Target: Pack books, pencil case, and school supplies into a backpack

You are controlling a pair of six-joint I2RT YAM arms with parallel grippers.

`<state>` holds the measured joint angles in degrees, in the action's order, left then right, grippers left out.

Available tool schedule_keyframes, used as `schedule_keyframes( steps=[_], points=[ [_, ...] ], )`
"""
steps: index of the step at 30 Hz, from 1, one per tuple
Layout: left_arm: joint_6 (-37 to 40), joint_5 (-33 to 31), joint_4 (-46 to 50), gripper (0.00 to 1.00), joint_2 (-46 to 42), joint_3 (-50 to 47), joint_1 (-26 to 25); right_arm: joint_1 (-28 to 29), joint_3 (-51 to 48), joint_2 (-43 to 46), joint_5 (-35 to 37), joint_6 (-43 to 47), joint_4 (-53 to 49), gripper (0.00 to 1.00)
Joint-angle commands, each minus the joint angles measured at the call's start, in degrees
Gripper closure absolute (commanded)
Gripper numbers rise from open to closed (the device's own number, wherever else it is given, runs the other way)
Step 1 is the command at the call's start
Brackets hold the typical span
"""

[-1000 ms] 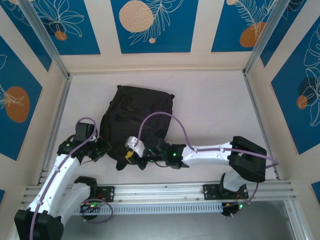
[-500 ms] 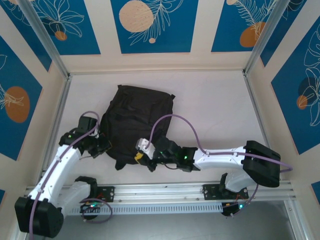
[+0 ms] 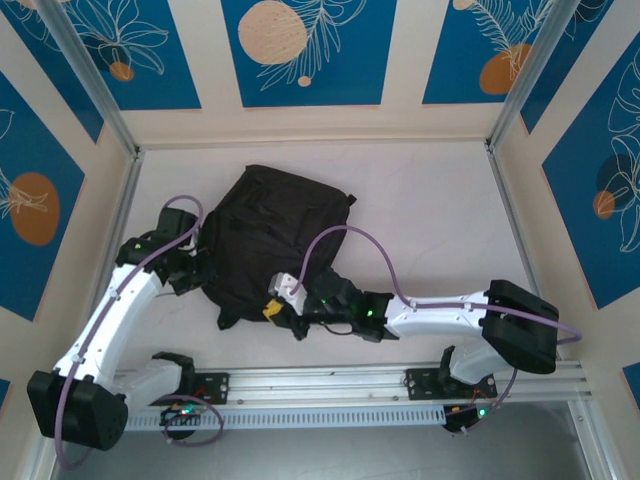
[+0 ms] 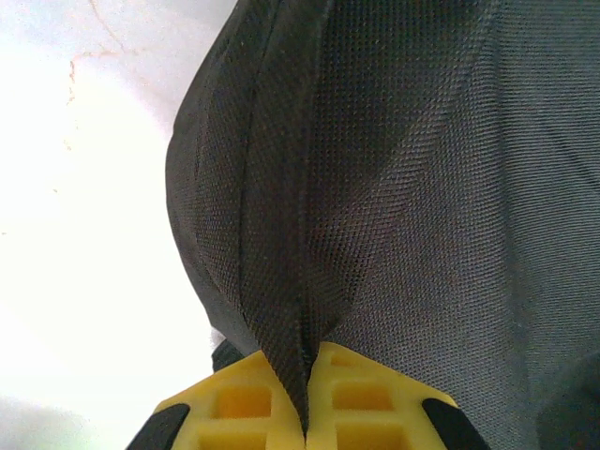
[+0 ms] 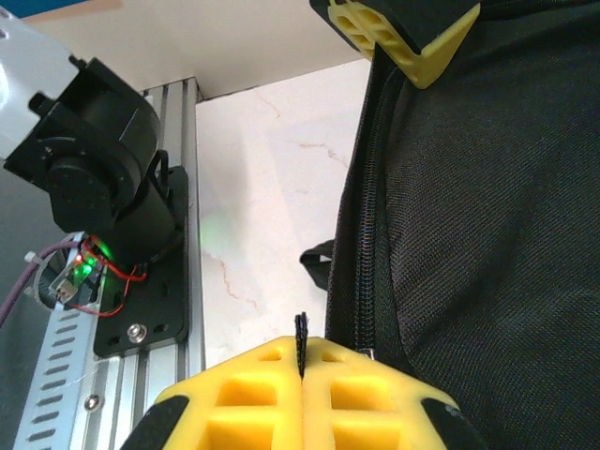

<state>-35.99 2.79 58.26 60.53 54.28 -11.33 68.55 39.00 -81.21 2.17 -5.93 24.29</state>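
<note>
1. Table: a pale, marbled surface enclosed by blue-patterned walls. An aluminium rail runs along its near edge.

2. Backpack: the black fabric bag lies flat on the table, left of centre, between the two arms. Its zip runs along the edge nearest the rail. None of the contents can be seen from outside.

3. Left arm: reaches up from its base on the rail to the left side of the backpack.

4. Right arm: extends low and leftward across the table to the near edge of the backpack.

5. Left gripper: in the left wrist view, the yellow pads are pressed together on a raised fold of the backpack fabric. The fold rises from between them as a tight ridge.

6. Right gripper: in the right wrist view, the yellow pads are closed on a thin black tab. The tab stands upright between them, just beside the zip line. Whether the tab is the zip pull cannot be told.
</note>
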Motion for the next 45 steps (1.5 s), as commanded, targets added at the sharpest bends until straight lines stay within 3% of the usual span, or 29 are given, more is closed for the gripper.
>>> schedule_keyframes(
  steps=[1, 14, 21, 23, 29, 32, 39, 45],
  points=[
    [1.3, -8.1, -6.7, 1.0, -2.4, -1.7, 0.8, 1.7, -1.8, 0.5, -7.7, 0.4, -5.4, 1.0],
    [0.1, -7.2, -6.9, 1.0, -2.3, -1.6, 1.4, 2.6, -5.1, 4.6, -9.3, 1.0, -8.6, 1.0],
    [1.7, -6.7, -7.0, 0.98, 0.8, 3.9, 1.4, 3.2, -4.1, 3.9, -7.1, 1.5, -6.9, 1.0],
    [1.8, -3.1, -7.2, 0.94, 2.5, 5.4, 1.2, 2.7, -3.2, 3.6, -6.3, 1.4, -5.7, 1.0],
    [0.0, 4.3, -6.6, 0.6, -0.6, 2.8, -1.3, 0.1, 1.1, 1.8, -5.3, -0.6, -3.1, 1.0],
    [-1.8, 6.7, -4.8, 0.48, -5.6, 0.0, -2.4, -1.7, 4.1, 0.7, -2.6, -7.7, -5.1, 1.0],
    [-12.2, 13.3, -5.7, 0.39, -13.3, -7.6, -6.4, -7.2, 9.6, -0.7, -3.9, -25.1, -16.6, 1.0],
    [-17.1, 10.4, -8.4, 0.36, -11.8, -10.0, -12.3, -7.0, 12.4, 0.5, -4.1, -27.2, -27.0, 1.0]
  ],
)
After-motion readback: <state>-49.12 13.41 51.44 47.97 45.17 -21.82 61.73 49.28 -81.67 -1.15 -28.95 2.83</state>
